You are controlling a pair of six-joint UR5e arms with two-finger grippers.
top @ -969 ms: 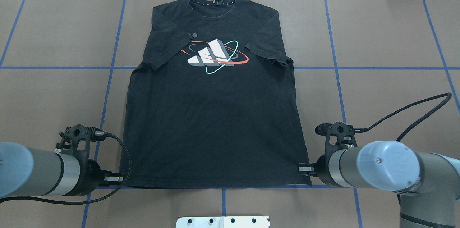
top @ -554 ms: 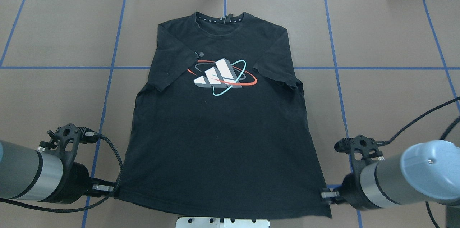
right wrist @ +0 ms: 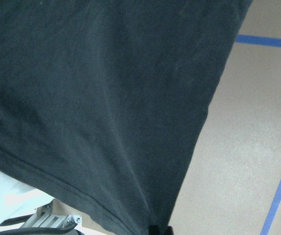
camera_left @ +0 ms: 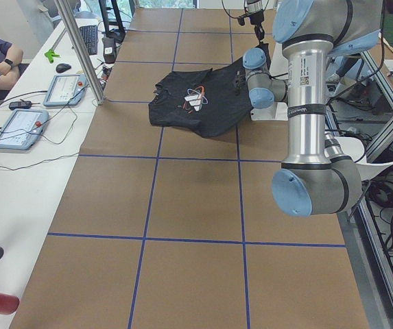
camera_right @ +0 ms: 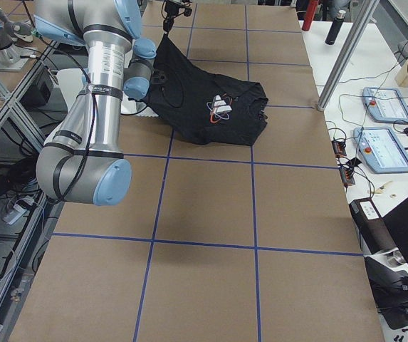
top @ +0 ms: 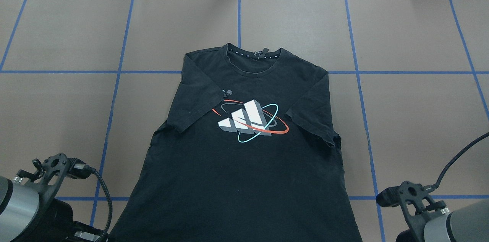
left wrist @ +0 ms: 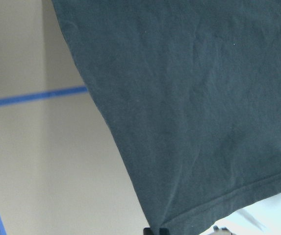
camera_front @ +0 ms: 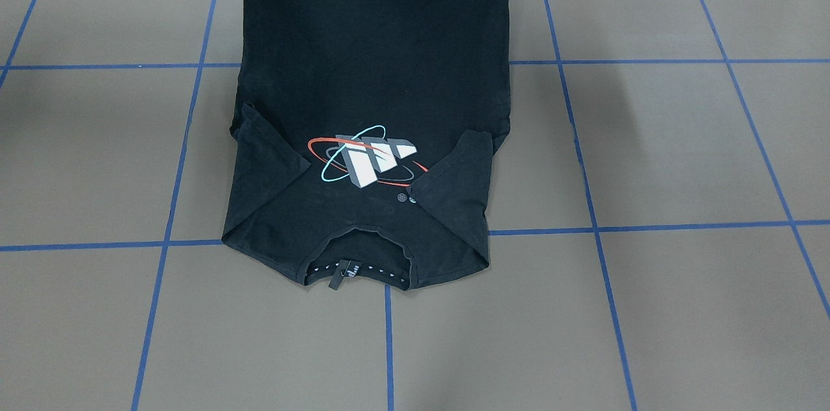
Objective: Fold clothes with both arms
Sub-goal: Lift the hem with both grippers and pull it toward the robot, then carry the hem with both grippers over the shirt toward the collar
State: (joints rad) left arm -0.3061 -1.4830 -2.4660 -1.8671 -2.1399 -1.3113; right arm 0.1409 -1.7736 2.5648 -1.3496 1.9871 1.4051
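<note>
The black T-shirt [top: 244,173] lies print-up on the brown counter [top: 412,120]. Its long axis runs straight away from the robot: the collar [top: 253,55] is on the far side of the chest print [top: 250,121], and the hem is on the near side of the print, past the bottom of the overhead view. Both short sleeves are turned inward and lie just beside the print, one on each flank. The left fingers [left wrist: 156,231] are closed on one hem corner; the cloth edges run down to a point right at their tip. The right fingers [right wrist: 159,230] pinch the opposite corner in the same way. In both side views the hem end rises off the counter toward the robot, while the print and collar rest flat. The relation that matters is that the whole garment lies forward of both pairs of fingers. They sit on either side of the shirt's centre line, about equally far back from the print, so neither arm is nearer. A lengthwise fold would probably mean carrying both corners together along that axis, over the print, toward the collar. Uneven travel between the arms would likely skew the hem across the print.
</note>
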